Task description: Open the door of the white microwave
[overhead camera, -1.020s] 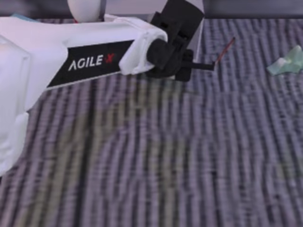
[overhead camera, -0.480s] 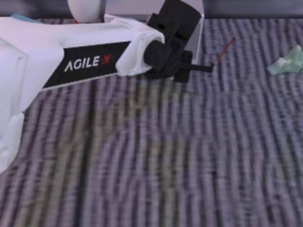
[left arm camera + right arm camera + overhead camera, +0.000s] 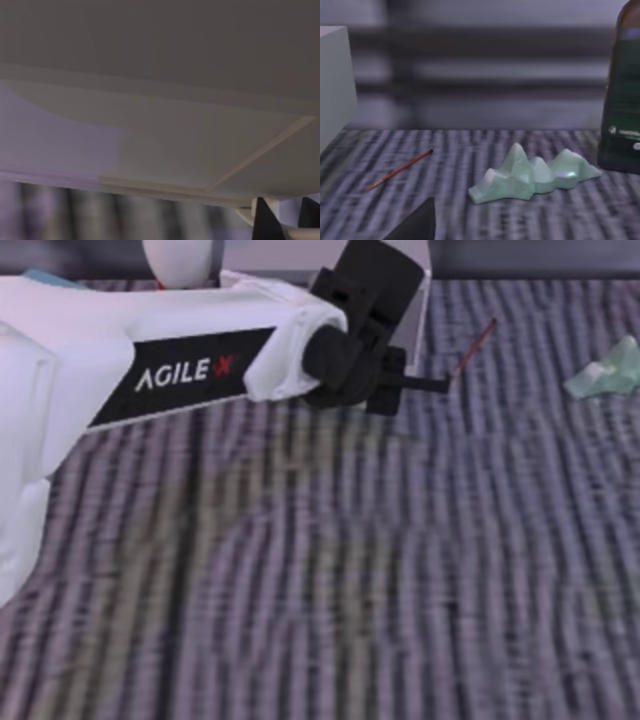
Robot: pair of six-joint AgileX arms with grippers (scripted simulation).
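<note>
The white microwave point(image 3: 424, 310) stands at the table's far edge, mostly hidden under my left arm; its side shows as a white block point(image 3: 334, 85) in the right wrist view. The door point(image 3: 165, 145) fills the left wrist view as a flat pale panel with a raised frame line. My left gripper point(image 3: 435, 383) reaches the microwave's front right corner. There the left gripper point(image 3: 289, 206) sits narrow around the slim white handle point(image 3: 248, 213), shut on it. Only a dark corner of my right gripper point(image 3: 420, 225) shows, low over the table in the right wrist view.
A red-brown pencil point(image 3: 475, 348) lies just right of the microwave. A pale green jagged object point(image 3: 605, 370) sits at the far right, with a dark bottle point(image 3: 622, 90) beyond it. A white rounded object point(image 3: 180, 258) and a light-blue book corner point(image 3: 45, 277) lie far left.
A second ago my left arm and gripper shifted slightly left and toward the table's near side. Over the last half second they have held still.
</note>
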